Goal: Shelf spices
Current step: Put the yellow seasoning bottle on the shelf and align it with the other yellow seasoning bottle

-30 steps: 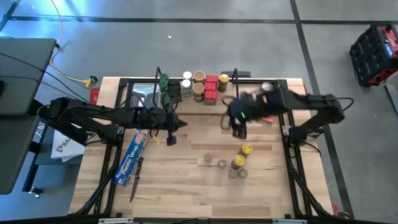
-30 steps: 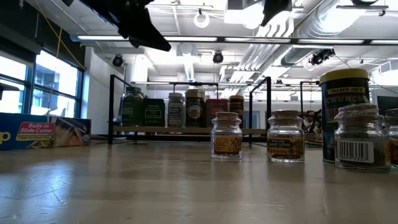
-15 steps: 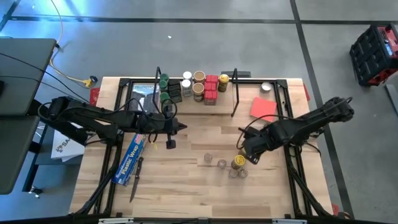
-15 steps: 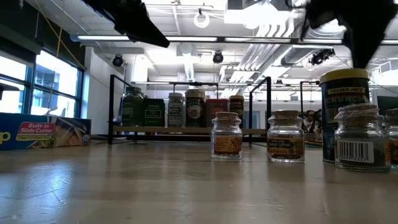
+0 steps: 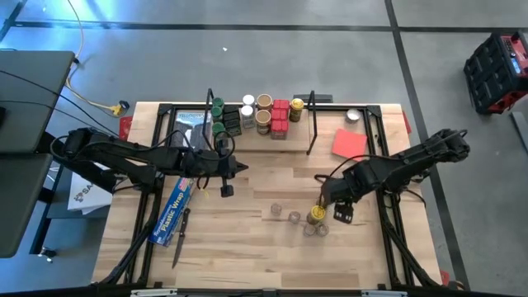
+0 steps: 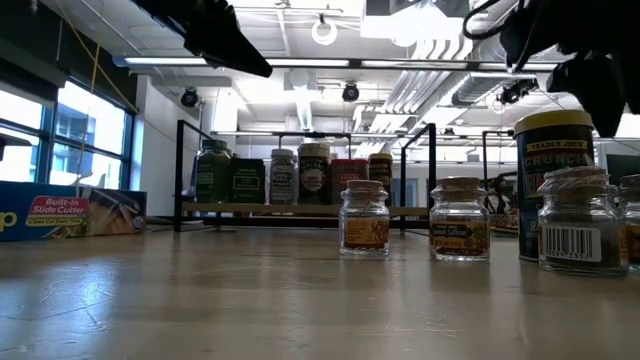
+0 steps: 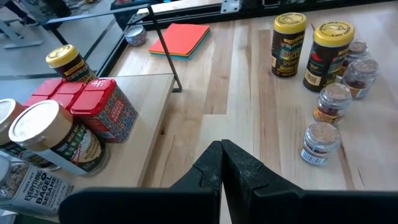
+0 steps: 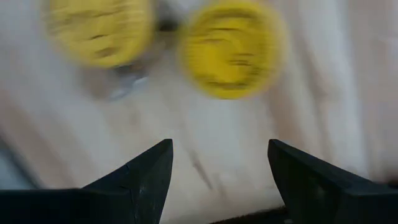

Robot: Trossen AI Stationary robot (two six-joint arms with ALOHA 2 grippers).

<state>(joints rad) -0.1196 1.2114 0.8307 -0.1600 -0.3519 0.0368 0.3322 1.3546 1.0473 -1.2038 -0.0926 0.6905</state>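
Hovering right pincer [image 5: 341,213] wide open, empty, beside yellow-lidded jars [image 5: 317,214]; shelf [image 5: 256,132] holding most already; left pincer [image 7: 221,163] closed, idling.

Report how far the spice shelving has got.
Done: a cluster of jars and red tins stands on the shelf. In hand: nothing yet; the right gripper hangs open above the two yellow-lidded jars; the left gripper waits shut mid-table. Left: those two and the small clear jars.
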